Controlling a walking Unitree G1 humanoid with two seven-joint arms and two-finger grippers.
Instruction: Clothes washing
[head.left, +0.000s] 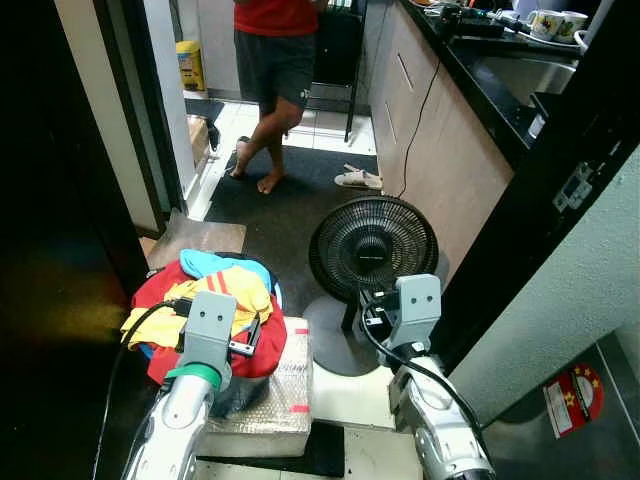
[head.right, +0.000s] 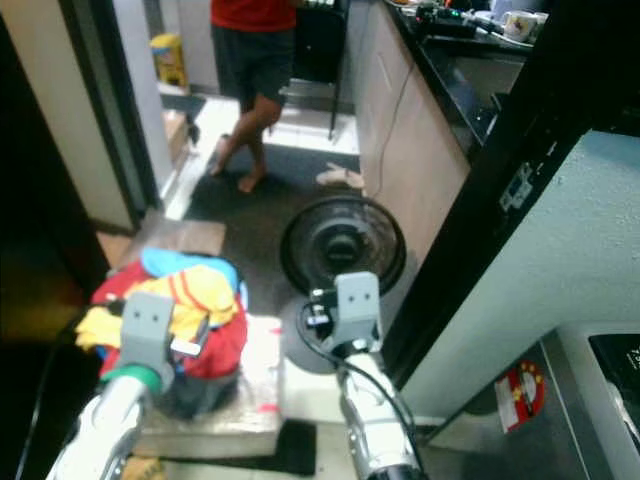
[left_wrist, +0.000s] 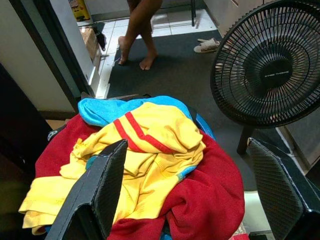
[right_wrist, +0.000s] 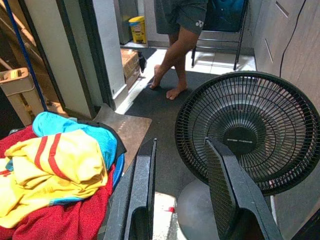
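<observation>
1. The robot stood at the doorway of a narrow kitchen with a dark floor mat (head.left: 300, 200), a run of pale cabinets (head.left: 420, 130) under a black countertop (head.left: 480, 75) toward 1 o'clock, and a white wall (head.left: 590, 300) close at 3 o'clock.
2. A person (head.left: 272, 60) in a red top and dark shorts stood barefoot at 12 o'clock, well back on the mat, with a loose sandal (head.left: 358, 179) near the cabinets.
3. A black floor fan (head.left: 372, 247) stood on its round base just ahead, facing the robot, between the cabinets and the laundry.
4. The laundry pile (head.left: 205, 300) sat at about 10 o'clock: a red garment (left_wrist: 210, 200) underneath, a yellow shirt with red stripes (left_wrist: 150, 150) on top, and a blue cloth (left_wrist: 107, 107) at the far side. It rested on top of a bubble-wrapped block (head.left: 280, 400).
5. The left arm (head.left: 180, 420) reached forward and slightly down, with the left gripper (left_wrist: 190, 195) hovering just above the near edge of the pile. Its two black fingers (left_wrist: 100, 190) were spread wide and held nothing.
6. The right arm (head.left: 440, 420) was raised forward toward 12 o'clock, with the right gripper (right_wrist: 182, 195) pointed at the fan's base. Its fingers (right_wrist: 227, 190) stood moderately apart with nothing between them, clear of the fan.
7. Mugs (head.left: 555, 22) stood on the countertop at 2 o'clock, and a red round sticker (head.left: 580, 385) showed low on a grey surface at 4 o'clock.
</observation>
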